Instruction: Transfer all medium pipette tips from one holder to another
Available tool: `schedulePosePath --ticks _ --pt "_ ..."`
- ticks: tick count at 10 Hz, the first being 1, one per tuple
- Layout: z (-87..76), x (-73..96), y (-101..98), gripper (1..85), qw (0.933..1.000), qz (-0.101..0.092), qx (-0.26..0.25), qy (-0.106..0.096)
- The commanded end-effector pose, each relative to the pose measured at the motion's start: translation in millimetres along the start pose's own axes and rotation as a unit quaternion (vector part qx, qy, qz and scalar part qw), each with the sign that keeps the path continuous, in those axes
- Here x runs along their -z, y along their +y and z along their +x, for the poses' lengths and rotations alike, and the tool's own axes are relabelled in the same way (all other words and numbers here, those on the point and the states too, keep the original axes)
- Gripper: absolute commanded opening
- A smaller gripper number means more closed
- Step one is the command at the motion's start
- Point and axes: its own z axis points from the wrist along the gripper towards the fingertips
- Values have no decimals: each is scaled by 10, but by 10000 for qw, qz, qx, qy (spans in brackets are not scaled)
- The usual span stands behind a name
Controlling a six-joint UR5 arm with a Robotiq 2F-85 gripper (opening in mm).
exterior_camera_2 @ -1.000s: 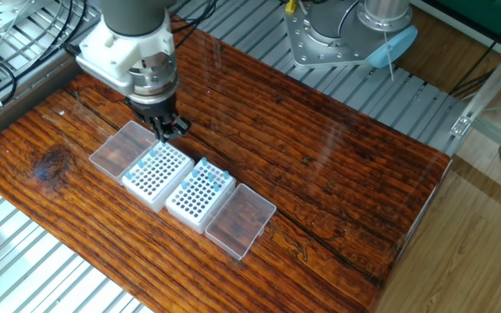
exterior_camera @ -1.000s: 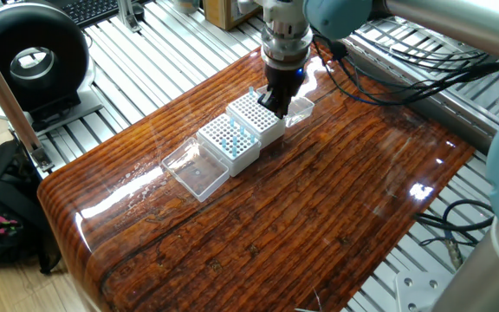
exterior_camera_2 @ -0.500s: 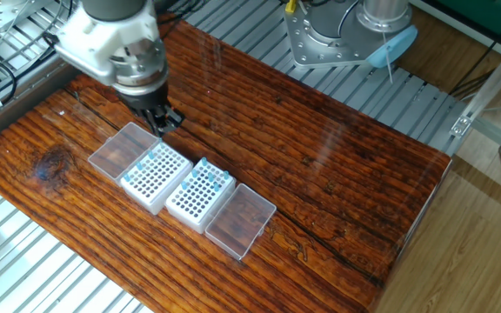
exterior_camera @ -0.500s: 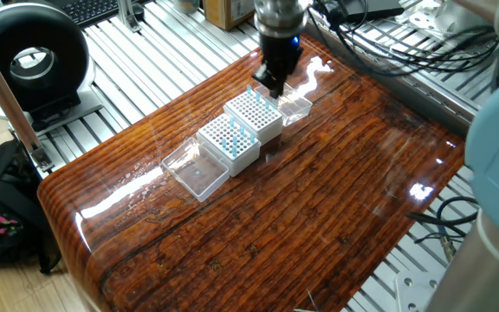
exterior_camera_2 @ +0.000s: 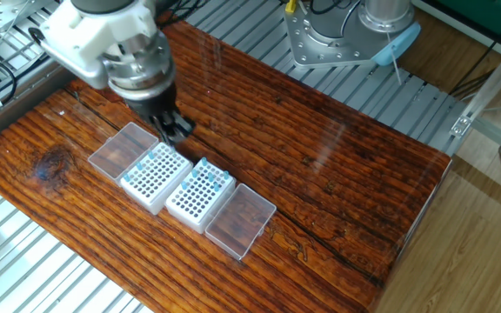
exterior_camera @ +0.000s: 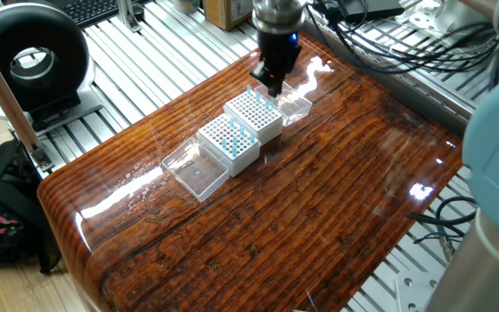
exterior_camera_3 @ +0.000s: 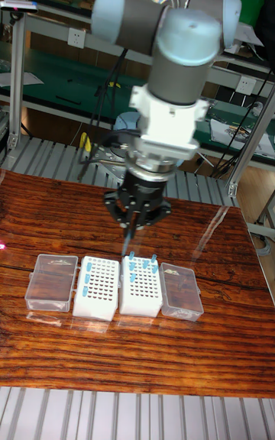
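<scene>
Two white grid holders stand side by side between their clear lids. The one nearer the gripper [exterior_camera_2: 156,176] [exterior_camera: 254,115] [exterior_camera_3: 95,287] carries a few medium pipette tips [exterior_camera_3: 86,263] along its edges. The other holder [exterior_camera_2: 200,193] [exterior_camera: 230,139] [exterior_camera_3: 141,289] has several light-blue tips [exterior_camera_3: 141,263] [exterior_camera_2: 211,176] standing in it. My gripper [exterior_camera_3: 134,232] [exterior_camera_2: 175,132] [exterior_camera: 269,84] hangs just above the far edge of the holders, near the gap between them. Its fingers are shut on one thin light-blue tip [exterior_camera_3: 127,244] that points down.
A clear lid [exterior_camera_2: 124,149] [exterior_camera_3: 52,282] lies at one end of the row and a second lid [exterior_camera_2: 240,220] [exterior_camera_3: 181,291] at the other. Metal rails [exterior_camera: 158,48] surround the wooden table [exterior_camera: 319,208]. Cables [exterior_camera: 379,48] trail behind the arm.
The gripper has lifted off the sparsely filled holder and shifted a little sideways along its far edge. The holders and lids have not moved.
</scene>
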Motion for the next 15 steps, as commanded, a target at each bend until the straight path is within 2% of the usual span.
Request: schedulePosePath --ticks 1,5,7,9,12,14,15 --pt "-100 78 370 93 9996 -114 -248 -25" --pt "-238 -202 539 90 9992 -78 -381 -102" --pt "-282 -318 477 80 9994 84 -337 -82" --pt "-223 -409 443 70 9995 170 -268 49" --pt "-182 -442 482 67 9996 116 -235 96" --pt "-123 -494 508 67 9997 32 -160 197" --pt "-102 -506 498 67 9996 77 -149 213"
